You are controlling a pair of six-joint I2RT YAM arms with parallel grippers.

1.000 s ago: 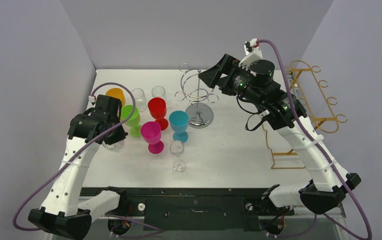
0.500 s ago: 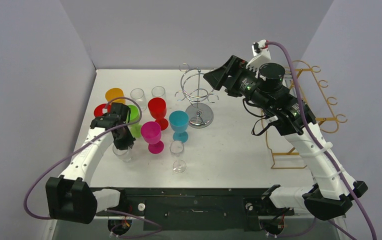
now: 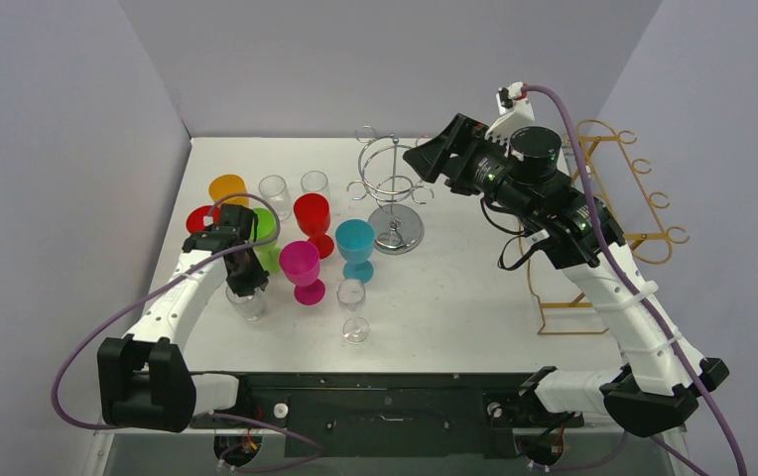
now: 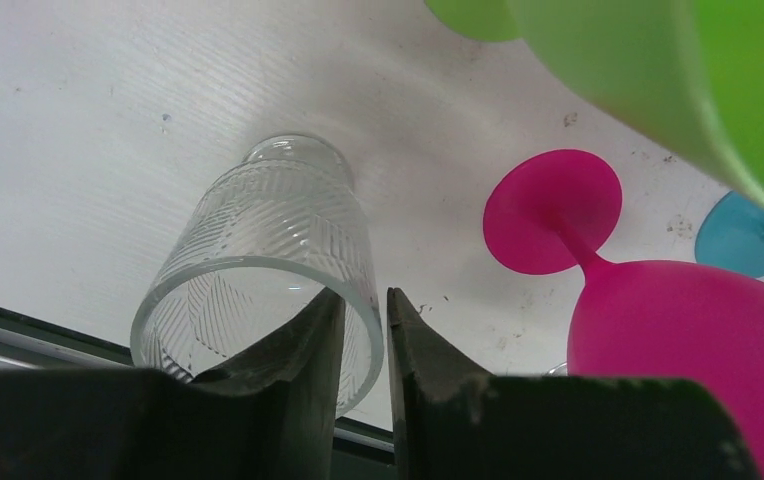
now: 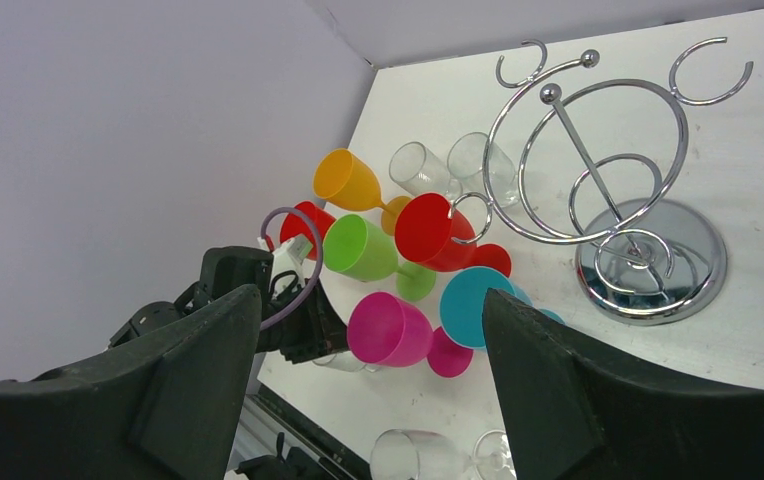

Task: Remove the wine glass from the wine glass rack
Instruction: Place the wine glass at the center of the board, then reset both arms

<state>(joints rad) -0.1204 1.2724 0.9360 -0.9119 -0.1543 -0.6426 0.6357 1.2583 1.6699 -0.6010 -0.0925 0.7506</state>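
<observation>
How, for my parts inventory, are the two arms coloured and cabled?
The left arm and right arm have white links, black joints and black bases. A purple cable loops along each. The left tool and right tool each have two black fingers.

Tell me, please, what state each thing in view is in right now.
silver rack: upright, no glass hanging on it
gold rack: hooks bare
left gripper: nearly closed, grip unclear
clear patterned glass: upright on the table, rim between that gripper's jaws
right gripper: open, empty, in the air
coloured wine glasses: upright on the table
clear wine glass: upright, standing alone
</observation>
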